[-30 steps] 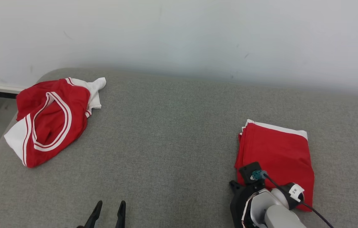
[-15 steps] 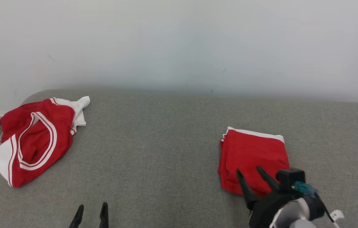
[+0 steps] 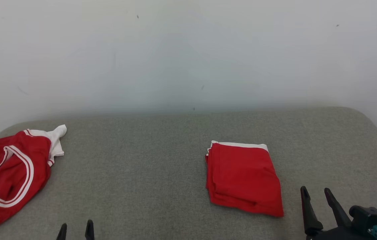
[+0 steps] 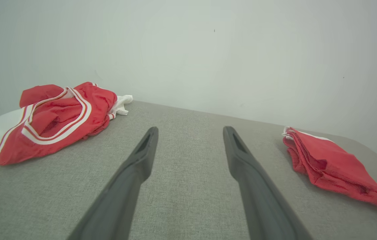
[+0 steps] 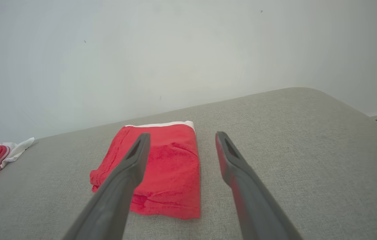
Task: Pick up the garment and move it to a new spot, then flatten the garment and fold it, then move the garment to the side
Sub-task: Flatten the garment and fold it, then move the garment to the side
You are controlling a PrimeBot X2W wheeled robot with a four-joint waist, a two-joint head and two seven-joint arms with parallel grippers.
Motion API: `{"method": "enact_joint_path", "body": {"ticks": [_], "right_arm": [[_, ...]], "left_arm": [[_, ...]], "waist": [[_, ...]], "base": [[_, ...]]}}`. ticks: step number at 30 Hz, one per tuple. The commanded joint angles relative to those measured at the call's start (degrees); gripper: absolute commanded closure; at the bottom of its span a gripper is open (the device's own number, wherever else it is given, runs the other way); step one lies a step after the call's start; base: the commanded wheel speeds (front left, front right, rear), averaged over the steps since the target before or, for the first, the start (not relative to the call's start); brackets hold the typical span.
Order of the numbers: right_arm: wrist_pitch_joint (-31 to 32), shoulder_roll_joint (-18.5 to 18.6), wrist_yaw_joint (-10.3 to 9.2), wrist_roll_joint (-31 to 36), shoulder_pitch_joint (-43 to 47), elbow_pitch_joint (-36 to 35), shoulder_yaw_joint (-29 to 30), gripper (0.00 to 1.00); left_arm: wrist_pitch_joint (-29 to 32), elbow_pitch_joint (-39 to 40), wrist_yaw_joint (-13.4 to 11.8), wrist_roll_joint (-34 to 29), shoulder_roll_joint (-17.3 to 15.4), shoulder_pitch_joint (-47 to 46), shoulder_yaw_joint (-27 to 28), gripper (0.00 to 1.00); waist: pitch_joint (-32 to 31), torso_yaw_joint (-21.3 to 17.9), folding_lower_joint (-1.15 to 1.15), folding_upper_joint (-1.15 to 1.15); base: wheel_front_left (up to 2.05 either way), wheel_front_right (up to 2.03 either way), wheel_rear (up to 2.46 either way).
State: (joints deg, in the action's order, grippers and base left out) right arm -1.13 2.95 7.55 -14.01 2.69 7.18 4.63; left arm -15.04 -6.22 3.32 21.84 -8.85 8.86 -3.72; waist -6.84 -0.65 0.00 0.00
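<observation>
A folded red garment [image 3: 243, 178] with a white hem lies flat on the grey fabric surface [image 3: 148, 166], right of centre; it also lies in the left wrist view as the folded garment [image 4: 333, 168] and in the right wrist view as the folded garment [image 5: 161, 170]. My right gripper [image 3: 315, 190] stands open at the lower right, just right of and nearer than the garment, touching nothing. Low at the bottom left, my left gripper [image 3: 75, 227] is open and empty. Both wrist views show spread fingers with nothing between them.
A crumpled red and white garment [image 3: 8, 173] lies at the surface's far left edge, seen too as the crumpled garment [image 4: 51, 120]. A pale wall [image 3: 188, 53] rises behind the surface. The surface's rounded right corner [image 3: 368, 123] falls off toward the floor.
The camera has swung right and up, shifting the whole picture left. My right gripper has lifted off the folded garment and drawn back to its right, fingers open.
</observation>
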Motion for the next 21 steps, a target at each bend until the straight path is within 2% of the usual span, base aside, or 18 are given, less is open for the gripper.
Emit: {"method": "enact_joint_path", "body": {"ticks": [1,11,21], "right_arm": [[-0.5,-0.1,-0.1,-0.1,0.9,0.3,0.5,0.0],[-0.2,-0.1,-0.1,1.6,2.3,2.8,2.9,0.0],[0.2,-0.1,-0.1,0.9,2.4,3.4,1.9,0.0]], "left_arm": [[-0.2,-1.5,0.5,-0.6,0.3,1.0,0.5,0.0],[-0.2,-5.5,0.6,-3.7,0.3,1.1,3.2,0.0],[-0.2,-5.5,1.1,-4.7,0.6,1.9,3.9,0.0]], "waist": [[-0.8,-1.1,0.0,0.0],[-1.4,-2.1,0.0,0.0],[-1.3,-2.4,0.0,0.0]], "base": [[0.0,0.0,0.0],[0.0,0.0,0.0],[0.0,0.0,0.0]]}}
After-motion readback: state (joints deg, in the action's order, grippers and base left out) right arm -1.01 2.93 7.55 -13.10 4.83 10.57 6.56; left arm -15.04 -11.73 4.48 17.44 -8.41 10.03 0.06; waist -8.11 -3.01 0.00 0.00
